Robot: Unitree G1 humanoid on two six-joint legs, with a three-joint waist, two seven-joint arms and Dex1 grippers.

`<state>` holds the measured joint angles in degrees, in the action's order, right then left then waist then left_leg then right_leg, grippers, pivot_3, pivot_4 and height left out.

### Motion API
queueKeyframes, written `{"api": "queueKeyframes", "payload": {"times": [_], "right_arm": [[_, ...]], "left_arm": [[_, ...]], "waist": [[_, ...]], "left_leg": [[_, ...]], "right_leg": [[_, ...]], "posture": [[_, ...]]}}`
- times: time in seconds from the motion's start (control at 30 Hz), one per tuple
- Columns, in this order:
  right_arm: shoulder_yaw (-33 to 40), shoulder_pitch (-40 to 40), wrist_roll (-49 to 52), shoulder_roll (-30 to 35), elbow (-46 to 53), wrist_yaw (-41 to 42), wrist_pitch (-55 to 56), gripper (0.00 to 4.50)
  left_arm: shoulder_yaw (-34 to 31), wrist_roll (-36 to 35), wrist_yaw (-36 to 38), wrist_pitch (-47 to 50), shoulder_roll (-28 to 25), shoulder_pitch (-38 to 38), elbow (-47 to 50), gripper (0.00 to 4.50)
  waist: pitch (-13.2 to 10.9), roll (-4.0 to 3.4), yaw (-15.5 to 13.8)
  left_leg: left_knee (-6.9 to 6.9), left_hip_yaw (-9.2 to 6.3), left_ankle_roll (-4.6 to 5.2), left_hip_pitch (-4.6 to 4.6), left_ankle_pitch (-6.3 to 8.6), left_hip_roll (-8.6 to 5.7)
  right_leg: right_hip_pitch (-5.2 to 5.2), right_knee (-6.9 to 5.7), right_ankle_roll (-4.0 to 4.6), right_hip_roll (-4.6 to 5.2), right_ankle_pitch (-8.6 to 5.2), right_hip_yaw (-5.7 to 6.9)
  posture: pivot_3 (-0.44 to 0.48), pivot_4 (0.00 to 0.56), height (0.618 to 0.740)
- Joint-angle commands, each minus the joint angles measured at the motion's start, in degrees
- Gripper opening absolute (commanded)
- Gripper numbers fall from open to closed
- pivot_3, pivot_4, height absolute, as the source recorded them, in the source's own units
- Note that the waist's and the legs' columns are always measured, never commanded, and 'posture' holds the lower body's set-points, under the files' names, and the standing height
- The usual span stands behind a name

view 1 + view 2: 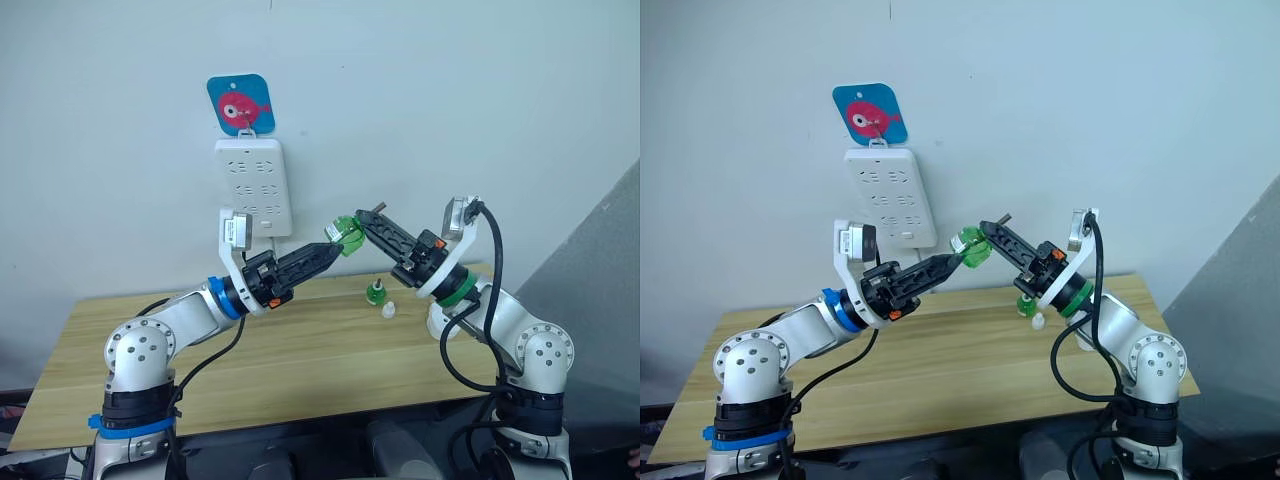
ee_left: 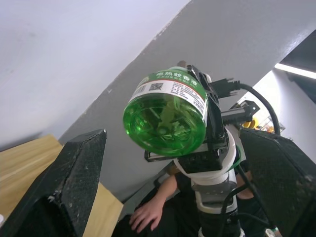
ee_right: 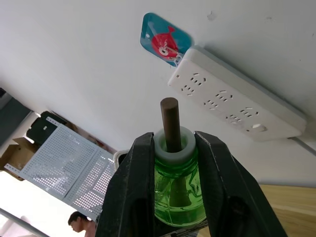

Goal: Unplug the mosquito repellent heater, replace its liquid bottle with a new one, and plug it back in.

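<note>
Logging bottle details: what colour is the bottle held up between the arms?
Translucent green bottle with a white label band; left wrist view shows it best.

The scene is viewed from the head by both eye cameras, forward and down across the wooden table (image 1: 300, 350) toward the far wall, where the power strip (image 1: 254, 186) is shared by both. The green bottle (image 2: 168, 116) is seen close up, base-on, by the left wrist camera, and neck-on by the right wrist camera, which is aimed up at the wall.
</note>
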<state>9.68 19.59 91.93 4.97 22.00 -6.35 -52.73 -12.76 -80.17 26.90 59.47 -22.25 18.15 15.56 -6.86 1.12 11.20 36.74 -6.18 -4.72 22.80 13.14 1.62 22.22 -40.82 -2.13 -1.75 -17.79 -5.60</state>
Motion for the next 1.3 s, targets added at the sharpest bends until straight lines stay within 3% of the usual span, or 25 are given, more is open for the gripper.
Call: {"api": "queueKeyframes", "payload": {"times": [0.03, 0.7, 0.8, 0.97, 1.3], "right_arm": [[-1.03, 0.34, 3.61, 0.66, 1.14, -0.72, 2.37, 0.84], [-5.93, -0.23, 6.99, 4.46, 1.94, -1.39, 7.34, 0.84], [-6.33, -0.19, 7.24, 4.87, 1.96, -1.36, 7.76, 0.84], [-6.82, -0.16, 7.41, 5.45, 1.96, -1.28, 8.38, 0.84], [-7.81, -0.56, 8.00, 6.07, 2.59, -0.19, 8.77, 0.84]], "left_arm": [[0.38, -1.71, -1.17, -1.39, 1.16, 0.89, 1.42, 4.50], [0.92, -7.66, -7.36, -3.17, 3.71, 2.51, -0.38, 4.50], [0.98, -7.76, -7.81, -3.61, 4.02, 2.56, -0.60, 3.89], [1.30, -7.88, -7.47, -3.25, 3.70, 2.24, -0.68, 2.38], [1.58, -7.13, -6.57, -2.96, 2.96, 1.28, -0.58, 2.36]], "waist": [[0.00, 0.00, -0.02], [0.00, 0.00, -0.09], [0.00, 0.00, -0.09], [0.00, 0.00, -0.09], [0.00, 0.00, -0.09]], "left_leg": [[0.00, 0.00, 0.00, 0.00, 0.00, 0.00], [-0.02, 0.01, 0.00, 0.02, 0.00, 0.00], [-0.02, 0.01, 0.00, 0.01, 0.00, 0.00], [-0.02, 0.01, 0.00, 0.02, 0.00, 0.00], [-0.04, 0.02, 0.00, 0.02, 0.00, 0.00]], "right_leg": [[0.00, 0.00, 0.00, 0.00, 0.00, 0.00], [0.01, 0.05, 0.00, -0.02, -0.01, -0.02], [0.01, 0.05, 0.00, -0.03, -0.01, -0.03], [0.01, 0.07, 0.00, -0.04, -0.01, -0.04], [0.02, 0.08, 0.00, -0.05, -0.01, -0.05]], "posture": [[-0.178, 0.049, 0.740], [-0.179, 0.051, 0.740], [-0.179, 0.051, 0.740], [-0.179, 0.051, 0.740], [-0.180, 0.052, 0.740]]}}
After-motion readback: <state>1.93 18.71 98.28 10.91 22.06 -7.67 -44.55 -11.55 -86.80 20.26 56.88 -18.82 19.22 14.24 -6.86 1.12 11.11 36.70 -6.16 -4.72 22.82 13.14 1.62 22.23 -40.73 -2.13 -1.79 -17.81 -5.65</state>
